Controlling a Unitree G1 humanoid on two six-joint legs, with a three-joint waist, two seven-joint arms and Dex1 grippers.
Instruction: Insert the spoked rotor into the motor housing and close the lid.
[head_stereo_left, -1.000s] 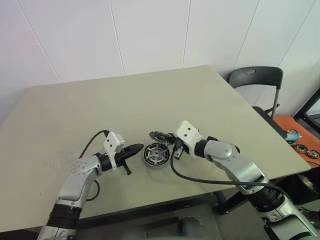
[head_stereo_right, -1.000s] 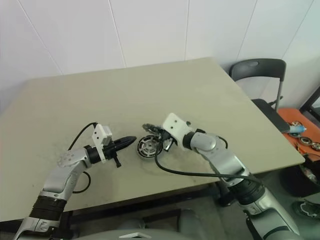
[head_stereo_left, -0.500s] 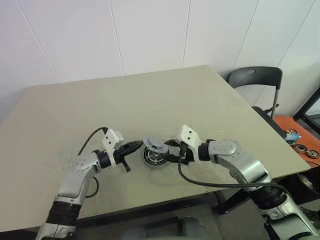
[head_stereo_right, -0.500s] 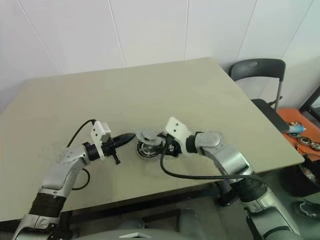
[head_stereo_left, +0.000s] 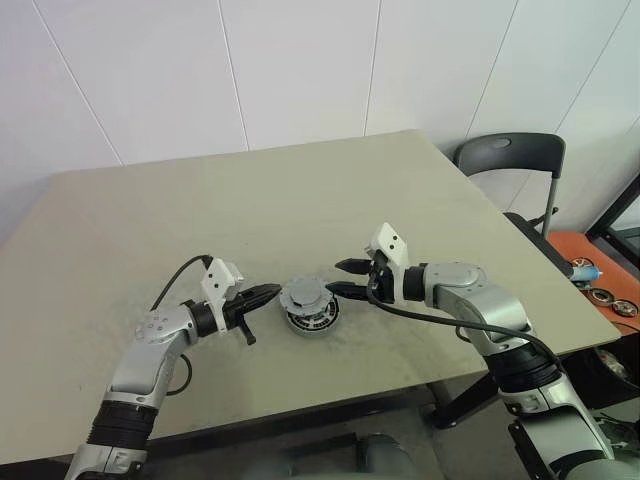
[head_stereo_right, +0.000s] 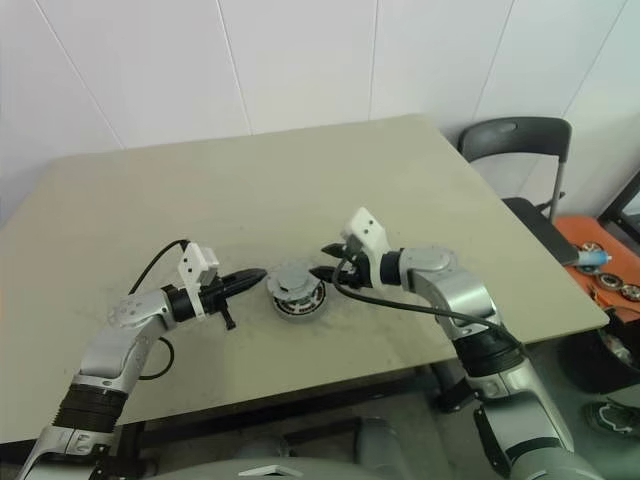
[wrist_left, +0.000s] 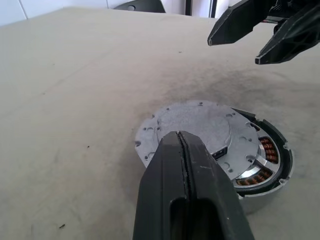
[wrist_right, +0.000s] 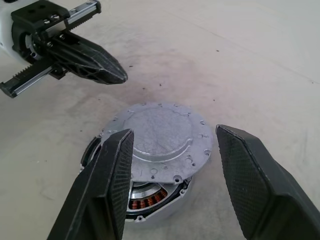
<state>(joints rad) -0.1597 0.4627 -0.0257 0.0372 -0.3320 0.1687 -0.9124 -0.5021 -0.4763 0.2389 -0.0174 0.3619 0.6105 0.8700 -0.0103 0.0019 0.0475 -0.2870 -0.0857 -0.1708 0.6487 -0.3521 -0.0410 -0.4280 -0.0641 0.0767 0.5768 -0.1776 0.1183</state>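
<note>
The lid (wrist_right: 161, 138) lies on top of the housing (wrist_right: 150, 197), shifted off centre, so that a crescent of copper windings and dark rim shows on one side. The pair sits on the table (head_stereo_left: 300, 190), near its front edge, between the two grippers.

The right gripper (head_stereo_left: 344, 277) hangs just to the right of the housing with its two black fingers (wrist_right: 252, 175) spread apart and nothing between them; in its wrist view the fingers stand either side of the lid without touching it. The left gripper (head_stereo_left: 270, 293) has its fingers pressed together into one dark point, holding nothing. Its tip sits just left of the lid's edge, very near it; whether it touches cannot be told. In the left wrist view the shut fingers (wrist_left: 187, 190) overlap the near part of the lid, and the right gripper's open tips show beyond, above the tabletop.

The tabletop is pale beige, smudged dark around the housing. A dark chair (head_stereo_left: 515, 160) stands off the table's far right corner, against a white wall.
</note>
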